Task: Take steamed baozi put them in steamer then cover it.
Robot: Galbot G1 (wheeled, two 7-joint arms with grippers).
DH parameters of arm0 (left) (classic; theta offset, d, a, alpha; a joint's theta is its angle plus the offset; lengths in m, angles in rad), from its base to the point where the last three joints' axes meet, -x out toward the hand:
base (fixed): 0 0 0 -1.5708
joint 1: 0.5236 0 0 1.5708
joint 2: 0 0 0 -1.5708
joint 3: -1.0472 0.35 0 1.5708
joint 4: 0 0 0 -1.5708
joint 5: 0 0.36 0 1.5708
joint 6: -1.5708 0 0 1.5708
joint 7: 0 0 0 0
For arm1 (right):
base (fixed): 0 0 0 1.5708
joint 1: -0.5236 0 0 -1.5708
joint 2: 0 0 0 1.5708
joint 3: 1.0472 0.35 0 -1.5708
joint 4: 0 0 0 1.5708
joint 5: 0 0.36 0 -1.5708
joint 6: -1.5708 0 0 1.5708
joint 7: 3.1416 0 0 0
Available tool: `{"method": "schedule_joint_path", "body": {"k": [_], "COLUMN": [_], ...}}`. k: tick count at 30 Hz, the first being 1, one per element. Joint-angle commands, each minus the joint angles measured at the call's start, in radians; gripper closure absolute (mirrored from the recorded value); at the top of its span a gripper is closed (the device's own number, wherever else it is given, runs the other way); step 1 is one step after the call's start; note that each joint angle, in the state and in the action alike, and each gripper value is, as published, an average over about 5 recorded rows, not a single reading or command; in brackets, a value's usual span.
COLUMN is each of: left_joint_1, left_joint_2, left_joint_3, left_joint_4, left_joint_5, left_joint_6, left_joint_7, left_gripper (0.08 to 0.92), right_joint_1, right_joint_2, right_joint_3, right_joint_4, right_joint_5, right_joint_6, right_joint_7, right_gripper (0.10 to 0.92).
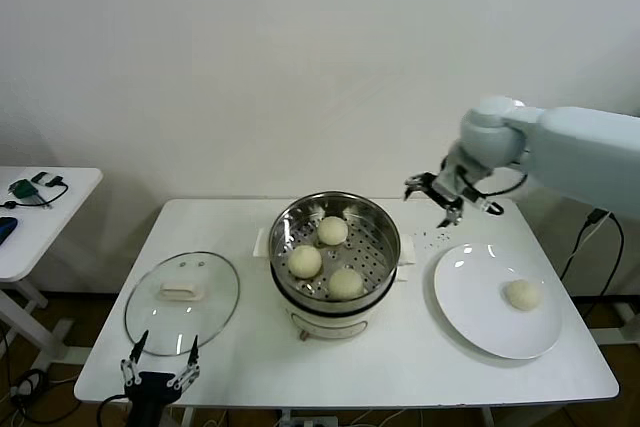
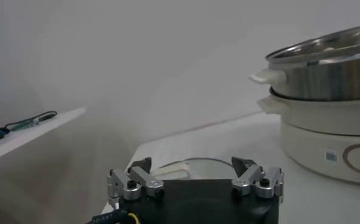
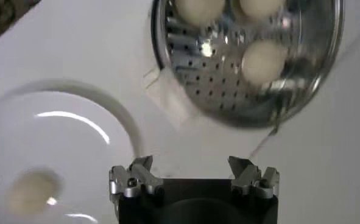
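Three small round cream-white dough buns (image 1: pixel 325 258) already lie on the perforated tray of the round shiny stainless-steel steamer (image 1: pixel 385 230); a fourth bun (image 1: pixel 523 294) rests alone on the flat white plate (image 1: pixel 470 297).

Nearest the robot, the left gripper (image 1: pixel 159 369) hangs at the front edge of the white table (image 1: pixel 420 362), fingers spread wide and empty, just in front of the round glass lid (image 1: pixel 182 303) that lies flat on the table to the left of the steamer. This arm appears to be idle.

Mid-table, the steamer stands on its white base at the centre, uncovered. The plate lies to its right, close but not touching.

Farthest back, the right gripper (image 1: pixel 440 190) hovers above the rear of the table, between the steamer and the plate, jaws wide apart and holding nothing. Its wrist view looks straight down on the plate rim, the last bun and the steamer tray.

Judged step in hand: fetching the last bun. To do it well, the right gripper should move over the bun, descend with the fingers straddling it, and close gently, since soft dough is likely to dent. The free space on the tray appears to lie on the side towards the plate. The lid goes on afterwards.
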Motion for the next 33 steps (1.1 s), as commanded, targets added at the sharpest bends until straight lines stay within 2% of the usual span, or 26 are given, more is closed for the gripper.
{"method": "schedule_joint_path", "body": {"k": [1, 6, 13, 33], "left_joint_1": [0.006, 0.014, 0.011, 0.012], "left_joint_2": [-0.002, -0.006, -0.018, -0.031], "left_joint_3": [0.000, -0.003, -0.003, -0.017], "left_joint_4": [-0.011, -0.015, -0.009, 0.003], "left_joint_5": [0.020, 0.028, 0.040, 0.042], "left_joint_6": [0.005, 0.005, 0.007, 0.005], "left_joint_7": [0.001, 0.001, 0.001, -0.001], "left_gripper": [0.177, 0.177, 0.177, 0.177], "right_joint_1": [-0.393, -0.659, -0.739, -0.750], "right_joint_2": [-0.227, -0.223, -0.158, 0.009], "right_joint_3": [0.325, 0.547, 0.647, 0.650], "right_joint_4": [-0.107, -0.218, -0.376, -0.541], "right_joint_5": [0.030, -0.094, -0.209, -0.280], "right_joint_6": [-0.228, -0.200, -0.140, -0.104], "right_joint_7": [-0.062, -0.101, -0.110, -0.101], "right_gripper": [0.203, 0.203, 0.203, 0.203]}}
